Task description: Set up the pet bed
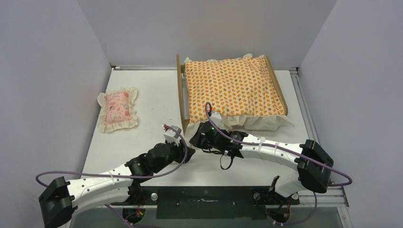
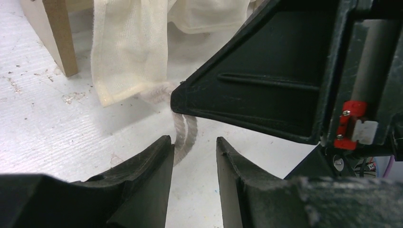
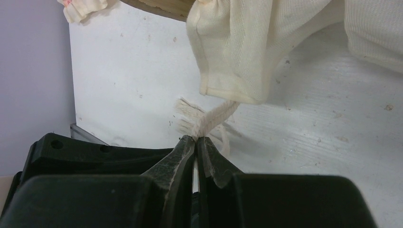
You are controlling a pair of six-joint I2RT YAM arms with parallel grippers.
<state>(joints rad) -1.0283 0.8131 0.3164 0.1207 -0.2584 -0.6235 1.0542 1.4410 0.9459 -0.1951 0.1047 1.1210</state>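
Note:
The pet bed (image 1: 181,90), a light plywood frame, stands at the back centre. The orange-patterned ruffled cushion (image 1: 233,88) lies on it and hides its base. The cushion's cream ruffle (image 3: 247,47) hangs over the near left corner, and a white cord (image 3: 216,116) runs from it to my right gripper. My right gripper (image 3: 196,139) is shut on that cord; in the top view the right gripper (image 1: 196,138) is at the ruffle corner. My left gripper (image 2: 194,140) is open just short of the cord's loop (image 2: 183,133), close beside the right one (image 1: 189,153).
A small pink frilled pillow (image 1: 118,109) lies at the left of the white table. A wooden bed leg (image 2: 59,38) stands left of the ruffle. The right gripper's black body (image 2: 285,71) crowds the left wrist view. Grey walls enclose the table.

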